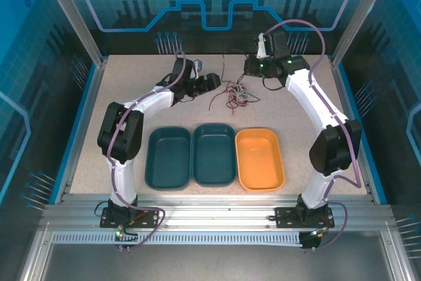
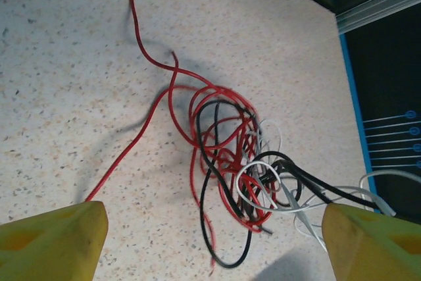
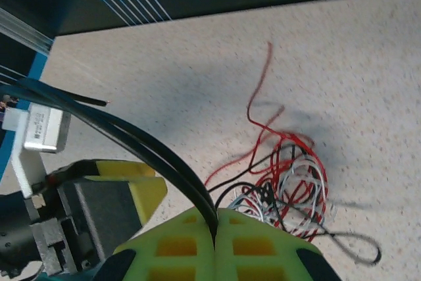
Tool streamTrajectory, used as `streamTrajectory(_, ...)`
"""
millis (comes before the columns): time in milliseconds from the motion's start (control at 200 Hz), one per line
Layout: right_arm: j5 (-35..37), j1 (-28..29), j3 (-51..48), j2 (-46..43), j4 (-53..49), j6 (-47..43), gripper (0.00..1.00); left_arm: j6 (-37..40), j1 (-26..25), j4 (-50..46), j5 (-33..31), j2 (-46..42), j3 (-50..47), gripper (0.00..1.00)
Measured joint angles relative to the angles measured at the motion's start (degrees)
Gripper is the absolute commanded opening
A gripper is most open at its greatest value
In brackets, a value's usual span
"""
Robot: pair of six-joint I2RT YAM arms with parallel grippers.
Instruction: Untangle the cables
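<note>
The cables (image 1: pixel 235 94) lie as a tangle of thin red, black and white strands on the speckled table, between the two grippers. In the left wrist view the tangle (image 2: pixel 243 162) lies just ahead of my left gripper (image 2: pixel 214 255), which is open; its yellow fingertips (image 2: pixel 56 238) stand far apart with nothing between them. One red strand (image 2: pixel 135 24) trails away from the heap. My right gripper (image 3: pixel 216 231) is shut on a black cable (image 3: pixel 141 139), which arcs up and left from its green pads. From above, the left gripper (image 1: pixel 209 82) is left of the heap and the right gripper (image 1: pixel 248 69) is at its upper right.
Two dark teal trays (image 1: pixel 172 158) (image 1: pixel 214 154) and an orange tray (image 1: pixel 259 158) stand side by side near the arm bases. Blue-edged walls enclose the table; the table's far edge runs close past the tangle.
</note>
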Motion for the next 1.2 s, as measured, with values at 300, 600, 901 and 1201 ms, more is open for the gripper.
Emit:
streamTrajectory(300, 0.0, 2.3, 17.7, 2.3, 0.2, -3.8, 0.08, 0.4, 0.0, 4.0, 0.5, -8.3, -4.2, 0.93)
streamTrajectory(600, 3.3, 3.0, 19.9, 9.8, -3.7, -2.3, 0.06, 1.7, 0.2, 2.8, -7.0, -15.7, -10.3, 0.98)
streamTrajectory(901, 9.6, 3.2, 23.1, 20.6, -12.0, 0.1, 0.26, 3.0, 0.4, -0.1, -9.1, -17.5, -13.1, 0.99)
streamTrajectory(1201, 11.2, 0.4, 21.9, 21.4, -15.5, 2.1, 0.31, 3.0, 0.4, -2.4, -9.0, -17.5, -13.3, 0.99)
